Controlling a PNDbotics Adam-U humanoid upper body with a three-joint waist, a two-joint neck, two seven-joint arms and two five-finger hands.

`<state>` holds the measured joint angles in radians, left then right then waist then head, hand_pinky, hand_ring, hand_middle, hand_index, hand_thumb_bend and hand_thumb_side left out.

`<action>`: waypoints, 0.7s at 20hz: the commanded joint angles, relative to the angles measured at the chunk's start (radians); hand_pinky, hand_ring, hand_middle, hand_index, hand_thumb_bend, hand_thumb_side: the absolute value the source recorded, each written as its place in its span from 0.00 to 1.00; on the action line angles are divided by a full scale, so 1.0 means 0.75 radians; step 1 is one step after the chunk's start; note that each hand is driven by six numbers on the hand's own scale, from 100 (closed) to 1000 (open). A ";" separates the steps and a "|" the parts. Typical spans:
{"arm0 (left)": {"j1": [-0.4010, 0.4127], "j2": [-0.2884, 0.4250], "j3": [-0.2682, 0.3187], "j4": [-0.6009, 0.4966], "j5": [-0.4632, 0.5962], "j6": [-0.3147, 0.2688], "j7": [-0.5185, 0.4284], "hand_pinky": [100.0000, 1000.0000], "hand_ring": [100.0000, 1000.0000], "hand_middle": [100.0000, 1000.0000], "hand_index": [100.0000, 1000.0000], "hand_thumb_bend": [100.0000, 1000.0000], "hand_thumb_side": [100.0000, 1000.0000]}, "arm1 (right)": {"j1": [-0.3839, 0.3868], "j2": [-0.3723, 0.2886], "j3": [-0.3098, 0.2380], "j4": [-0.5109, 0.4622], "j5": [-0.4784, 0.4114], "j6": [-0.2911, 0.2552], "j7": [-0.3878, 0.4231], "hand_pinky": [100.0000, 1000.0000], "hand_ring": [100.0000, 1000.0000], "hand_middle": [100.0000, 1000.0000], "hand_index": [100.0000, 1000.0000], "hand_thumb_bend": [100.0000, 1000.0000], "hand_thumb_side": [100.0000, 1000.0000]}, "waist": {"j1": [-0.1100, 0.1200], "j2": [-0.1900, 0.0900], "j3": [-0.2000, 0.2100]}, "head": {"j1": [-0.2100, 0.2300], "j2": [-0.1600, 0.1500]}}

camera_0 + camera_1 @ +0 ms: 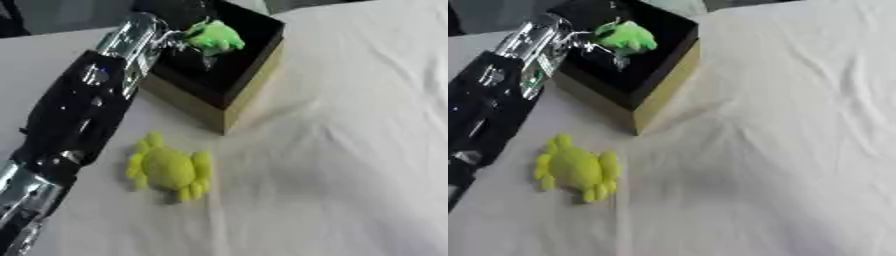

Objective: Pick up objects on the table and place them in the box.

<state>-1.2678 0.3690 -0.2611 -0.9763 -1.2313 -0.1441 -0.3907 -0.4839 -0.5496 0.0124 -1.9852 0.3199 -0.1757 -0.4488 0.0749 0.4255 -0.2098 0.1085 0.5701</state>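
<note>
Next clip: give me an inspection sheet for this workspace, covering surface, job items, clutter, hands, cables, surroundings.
Surface: white cloth over the table, wrinkled.
Job's things: box, black inside with tan walls, open at the top; green toy over the box opening; yellow turtle-like toy lying on the cloth near the box's corner.
Clutter: nothing seen.
Hands: left hand over the box, fingers at the green toy; whether they are curled round it cannot be told. Right hand not in view.
Cables: nothing seen.
Surroundings: dark, blurred area beyond the table's far edge.
</note>
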 commanded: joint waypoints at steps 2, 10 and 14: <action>-0.032 0.010 0.019 -0.012 -0.030 -0.002 -0.003 0.84 0.88 0.88 0.89 0.60 0.70 | -0.008 -0.017 -0.014 -0.020 -0.006 0.000 -0.005 0.83 0.68 0.64 0.78 0.00 1.00 | -0.006 -0.026 -0.006 | 0.006 -0.007; -0.029 0.015 0.031 -0.015 -0.084 0.010 -0.027 0.87 0.91 0.90 0.92 0.90 0.86 | -0.003 -0.017 -0.018 -0.020 -0.006 0.001 -0.012 0.83 0.67 0.64 0.78 0.00 1.00 | -0.003 -0.028 -0.013 | 0.002 0.000; -0.027 0.022 0.047 -0.043 -0.071 0.032 0.006 0.85 0.90 0.89 0.90 0.78 0.83 | 0.004 -0.017 -0.020 -0.020 -0.006 0.003 -0.013 0.83 0.68 0.64 0.78 0.00 1.00 | -0.004 -0.033 -0.009 | 0.000 0.009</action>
<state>-1.2676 0.3661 -0.2406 -0.9834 -1.2861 -0.1255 -0.3955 -0.4742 -0.5495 0.0113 -1.9852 0.3199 -0.1719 -0.4547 0.0785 0.4262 -0.2162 0.1106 0.5714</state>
